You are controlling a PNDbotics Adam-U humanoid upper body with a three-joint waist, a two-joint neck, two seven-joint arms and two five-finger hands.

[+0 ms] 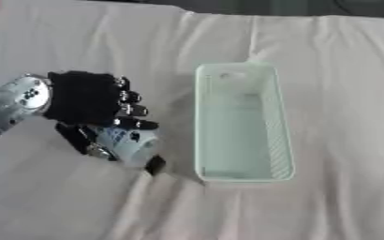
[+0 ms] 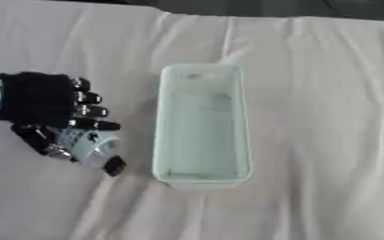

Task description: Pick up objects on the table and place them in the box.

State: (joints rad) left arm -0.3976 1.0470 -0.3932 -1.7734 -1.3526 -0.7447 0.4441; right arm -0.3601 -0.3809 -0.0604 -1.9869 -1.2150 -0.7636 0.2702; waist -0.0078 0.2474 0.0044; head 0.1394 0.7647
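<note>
My left hand (image 1: 84,98) comes in from the left, black with a silver wrist. Its fingers and thumb are curled round a small pale bottle with a blue and white label (image 1: 131,143), which lies tilted with a dark cap toward the lower right. The hand and bottle are just left of the near end of a pale green rectangular box (image 1: 284,136) that stands lengthwise in the middle of the table. The box looks empty inside. My right hand shows in neither view.
A wrinkled white cloth (image 1: 335,70) covers the whole table. A dark strip runs along the far edge at the top.
</note>
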